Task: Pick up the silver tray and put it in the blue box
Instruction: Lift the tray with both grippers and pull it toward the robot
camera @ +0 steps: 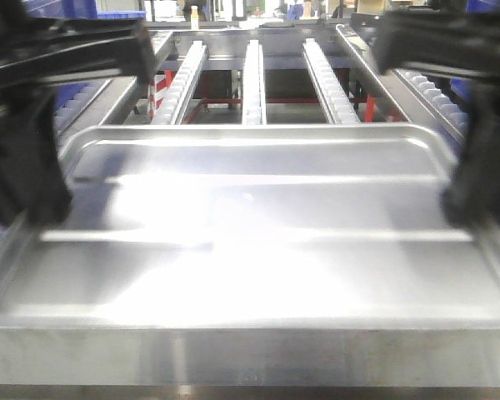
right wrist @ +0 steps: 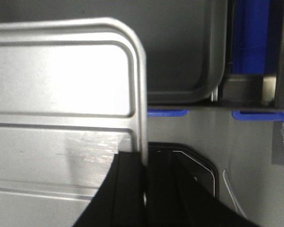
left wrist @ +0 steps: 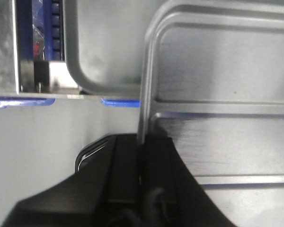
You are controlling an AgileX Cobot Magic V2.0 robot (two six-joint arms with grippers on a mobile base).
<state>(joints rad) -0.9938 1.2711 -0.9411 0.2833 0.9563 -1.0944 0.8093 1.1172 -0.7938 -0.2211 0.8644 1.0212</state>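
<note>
The silver tray (camera: 250,250) fills the front view, held level and close to the camera, its two long ridges running across it. My left gripper (camera: 35,204) is shut on the tray's left rim, and my right gripper (camera: 471,204) is shut on the right rim. In the left wrist view the tray's rim (left wrist: 146,85) runs straight down between the black fingers of my left gripper (left wrist: 143,142). The right wrist view shows the tray (right wrist: 61,75) with its rim pinched by my right gripper (right wrist: 144,163). The blue box is partly in view.
A metal rack with three roller rails (camera: 254,83) stretches away behind the tray. Below lies another grey tray (left wrist: 109,47) (right wrist: 189,47) on a grey surface. Blue plastic (left wrist: 52,28) (right wrist: 251,33) shows at the outer sides.
</note>
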